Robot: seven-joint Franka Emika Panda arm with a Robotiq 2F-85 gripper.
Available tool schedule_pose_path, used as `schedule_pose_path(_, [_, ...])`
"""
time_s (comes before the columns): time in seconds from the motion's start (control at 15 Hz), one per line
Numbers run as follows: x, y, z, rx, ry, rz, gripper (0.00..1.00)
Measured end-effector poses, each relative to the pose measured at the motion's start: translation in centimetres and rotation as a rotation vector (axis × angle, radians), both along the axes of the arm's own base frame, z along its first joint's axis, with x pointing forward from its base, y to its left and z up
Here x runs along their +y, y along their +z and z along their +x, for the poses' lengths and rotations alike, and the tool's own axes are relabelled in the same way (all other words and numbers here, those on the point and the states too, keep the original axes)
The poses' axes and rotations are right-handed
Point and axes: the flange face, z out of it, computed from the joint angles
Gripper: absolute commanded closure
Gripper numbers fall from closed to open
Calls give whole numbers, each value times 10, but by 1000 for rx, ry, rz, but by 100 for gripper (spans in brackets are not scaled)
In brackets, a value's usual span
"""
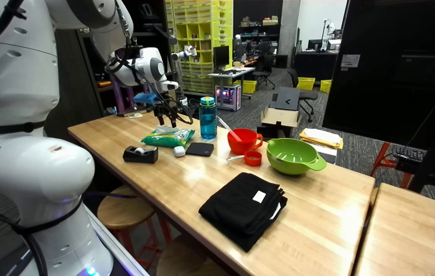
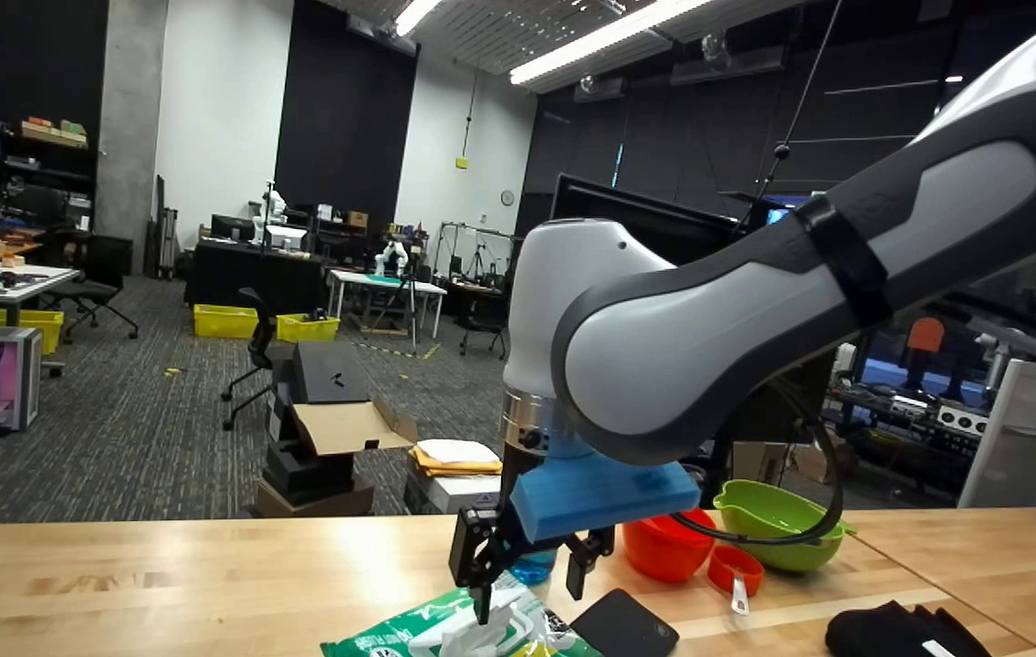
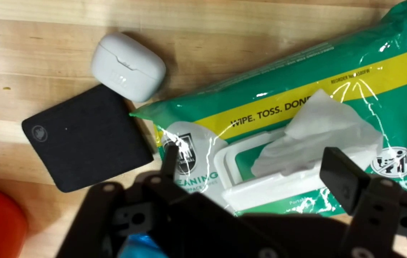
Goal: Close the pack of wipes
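Note:
The pack of wipes (image 3: pixel 268 111) lies flat on the table, green with a yellow band; it shows in both exterior views (image 1: pixel 165 141) (image 2: pixel 417 630). Its white lid (image 3: pixel 278 190) is raised and seen nearly edge-on in the wrist view. A crumpled white wipe (image 3: pixel 307 143) sticks out of the opening, which it partly covers. My gripper (image 3: pixel 252 159) is open and empty above the pack, its fingers pointing down. It hangs over the pack in both exterior views (image 1: pixel 167 122) (image 2: pixel 531 598). Whether a fingertip touches the lid or wipe is unclear.
A blue bottle (image 1: pixel 208 120) stands close beside the gripper. A black wallet (image 3: pixel 88 139) and a pale earbud case (image 3: pixel 128 66) lie beside the pack. A tape dispenser (image 1: pixel 140 154), red bowl (image 1: pixel 242 142), red measuring cup (image 1: pixel 253 158), green bowl (image 1: pixel 292 156) and black cloth (image 1: pixel 240 207) are also on the table.

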Motion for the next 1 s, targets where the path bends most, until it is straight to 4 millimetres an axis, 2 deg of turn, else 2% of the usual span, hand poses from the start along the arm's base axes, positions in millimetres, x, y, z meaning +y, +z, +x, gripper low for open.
schedule_pose_path(0.4, [-9, 2, 7, -5, -6, -1, 0])
schedule_pose_path(1.0, [-21, -8, 13, 13, 24, -9, 0])
